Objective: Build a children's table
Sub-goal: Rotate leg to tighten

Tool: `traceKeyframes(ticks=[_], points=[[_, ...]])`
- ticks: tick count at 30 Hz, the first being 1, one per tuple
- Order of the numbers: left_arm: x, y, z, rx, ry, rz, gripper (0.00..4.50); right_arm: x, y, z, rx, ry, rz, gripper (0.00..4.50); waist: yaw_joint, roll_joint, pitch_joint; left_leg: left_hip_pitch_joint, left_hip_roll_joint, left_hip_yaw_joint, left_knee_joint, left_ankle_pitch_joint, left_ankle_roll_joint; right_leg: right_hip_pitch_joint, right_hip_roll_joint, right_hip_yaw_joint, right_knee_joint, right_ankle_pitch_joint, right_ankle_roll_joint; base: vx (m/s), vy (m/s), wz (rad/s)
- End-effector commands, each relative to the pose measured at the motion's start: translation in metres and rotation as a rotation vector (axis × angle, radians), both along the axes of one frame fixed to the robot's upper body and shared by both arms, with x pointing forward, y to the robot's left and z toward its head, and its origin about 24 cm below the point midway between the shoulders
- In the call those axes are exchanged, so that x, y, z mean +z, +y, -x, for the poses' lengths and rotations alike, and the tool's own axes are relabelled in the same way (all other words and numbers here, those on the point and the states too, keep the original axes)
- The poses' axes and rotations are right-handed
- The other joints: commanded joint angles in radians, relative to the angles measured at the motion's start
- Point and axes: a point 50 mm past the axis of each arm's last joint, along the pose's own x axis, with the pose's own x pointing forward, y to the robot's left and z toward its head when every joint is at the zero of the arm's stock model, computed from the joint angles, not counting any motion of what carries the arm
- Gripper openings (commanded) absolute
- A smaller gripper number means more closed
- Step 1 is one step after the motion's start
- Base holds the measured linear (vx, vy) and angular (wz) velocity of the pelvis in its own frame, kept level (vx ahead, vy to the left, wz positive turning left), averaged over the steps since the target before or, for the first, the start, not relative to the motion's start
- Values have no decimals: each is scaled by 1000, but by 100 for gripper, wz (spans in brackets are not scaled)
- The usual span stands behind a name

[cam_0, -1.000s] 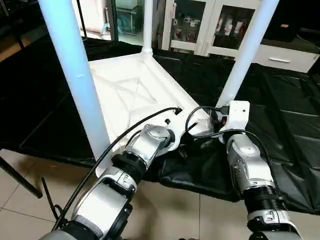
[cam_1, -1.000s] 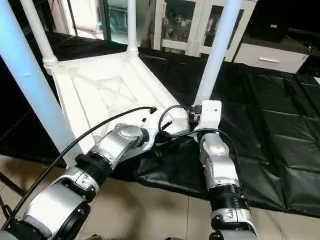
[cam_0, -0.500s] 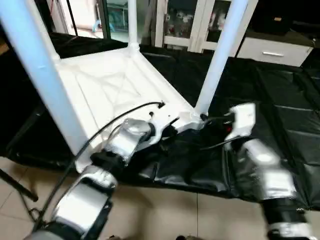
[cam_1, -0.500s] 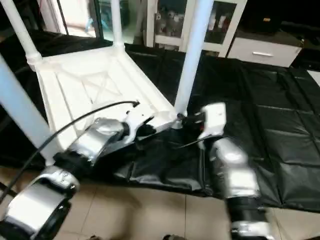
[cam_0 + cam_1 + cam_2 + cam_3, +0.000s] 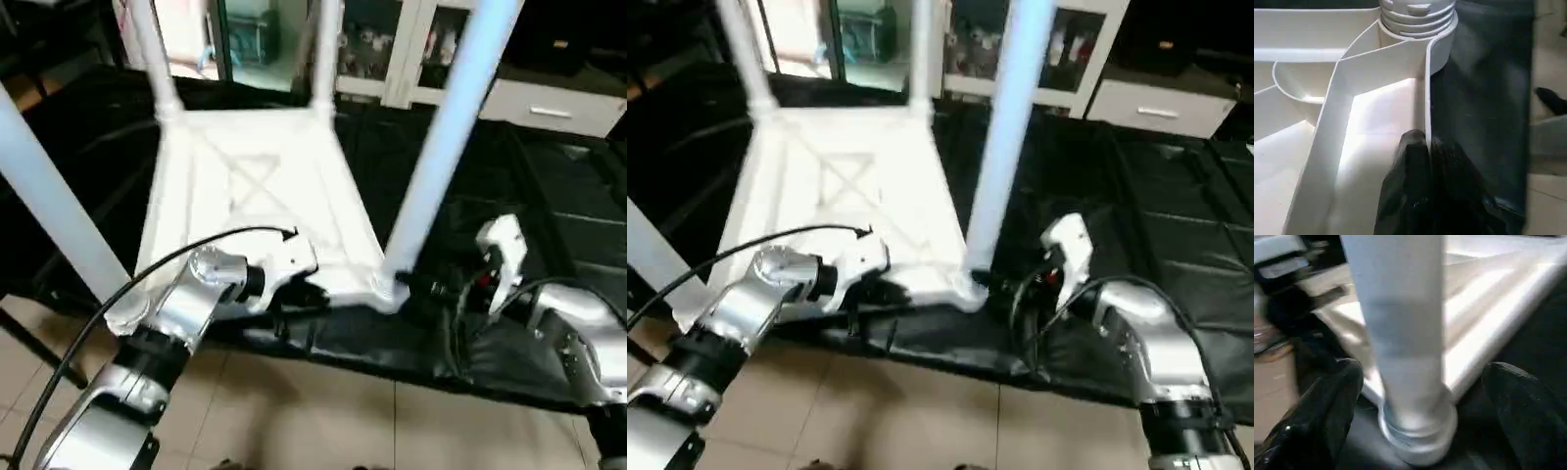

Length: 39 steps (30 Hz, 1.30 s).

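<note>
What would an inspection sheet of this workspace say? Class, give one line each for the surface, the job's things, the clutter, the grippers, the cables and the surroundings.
Surface: black sheet over the work table, wrinkled at the near edge.
Job's things: children's table top upside down, X ribs up; four legs standing in its corner sockets.
Clutter: nothing seen.
Grippers: left gripper shut on the top's near rim; right gripper open, fingers either side of the near right leg, not touching it.
Cables: black cable arching over the left forearm; more at the right wrist.
Surroundings: white glass-door cabinets behind; tiled floor below.
</note>
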Motion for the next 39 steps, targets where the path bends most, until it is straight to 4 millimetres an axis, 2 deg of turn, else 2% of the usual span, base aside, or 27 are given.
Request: traceKeyframes(ticks=[1, 8, 10, 13, 15, 17, 20, 21, 23, 24, 31, 35, 37, 38, 39], points=[[6, -15, 9, -85, 25, 124, 0, 7, 4, 6, 106, 12, -17, 422, 1, -19, -56, 10, 40, -17, -79, -271, 63, 49, -51, 35, -79, -447, -149, 0, 0, 0], [8, -17, 6, -80, 6, 107, 0, 2, 2, 0, 104, -2, 59, 422, 3, -21, -61, 9, 37, -16, -76, -243, 53, 47, -52, 34, -79, -455, -139, 0, 0, 0], [9, -17, 6, -80, 4, 104, 0, 0, 0, 1, 122, 10, 88, 388, 4, -21, -63, 7, 38, -16, -75, -232, 58, 48, -51, 34, -76, -429, -144, 0, 0, 0], [8, -17, 6, -81, 4, 102, 0, -3, -2, 2, 135, 24, 133, 383, 6, -22, -63, 5, 36, -14, -73, -217, 63, 51, -50, 34, -73, -404, -152, 0, 0, 0], [8, -17, 7, -82, 4, 100, 0, -6, -3, 1, 130, 23, 157, 345, 7, -22, -64, 6, 36, -14, -72, -216, 64, 51, -51, 34, -73, -405, -154, 0, 0, 0], [8, -17, 7, -85, 5, 99, 0, -7, -1, -4, 116, 13, 155, 339, 6, -26, -64, 5, 36, -14, -71, -214, 66, 50, -51, 33, -73, -404, -157, 0, 0, 0], [7, -17, 8, -86, 6, 98, 0, -7, 2, -6, 122, 10, 150, 317, 8, -23, -65, 8, 37, -13, -70, -204, 70, 50, -50, 34, -71, -391, -161, 0, 0, 0], [7, -17, 8, -85, 6, 98, 0, -7, 3, -6, 125, 9, 148, 304, 10, -26, -66, 7, 37, -13, -69, -195, 74, 52, -50, 34, -67, -376, -164, 0, 0, 0], [7, -17, 8, -80, 3, 96, 0, -7, 4, -8, 124, 4, 150, 288, 10, -25, -67, 6, 37, -13, -69, -181, 78, 52, -49, 34, -64, -352, -172, 0, 0, 0], [7, -17, 8, -78, 3, 97, 0, -7, 5, -9, 125, 1, 147, 270, 12, -28, -67, 7, 37, -12, -68, -176, 81, 51, -50, 35, -62, -342, -177, 0, 0, 0], [7, -17, 8, -74, 5, 93, 0, -8, 5, -10, 135, 2, 143, 217, 17, -28, -65, 7, 36, -11, -66, -191, 76, 51, -50, 35, -64, -373, -170, 0, 0, 0], [6, -16, 8, -73, 6, 89, 0, -9, 3, -9, 136, 3, 143, 207, 16, -27, -65, 7, 36, -12, -67, -206, 67, 50, -49, 35, -66, -399, -155, 0, 0, 0], [6, -16, 8, -73, 6, 88, 0, -9, 2, -9, 135, 3, 144, 202, 16, -28, -65, 6, 36, -13, -67, -204, 68, 50, -49, 35, -66, -396, -155, 0, 0, 0], [6, -16, 7, -73, 6, 84, 0, -10, 1, -9, 128, 4, 143, 202, 17, -24, -65, 7, 35, -13, -67, -199, 70, 50, -49, 36, -65, -386, -158, 0, 0, 0], [6, -16, 6, -64, 3, 81, 0, -10, 0, -9, 111, 3, 144, 202, 15, -26, -65, 6, 35, -12, -66, -197, 72, 50, -47, 36, -64, -376, -161, 0, 0, 0]])
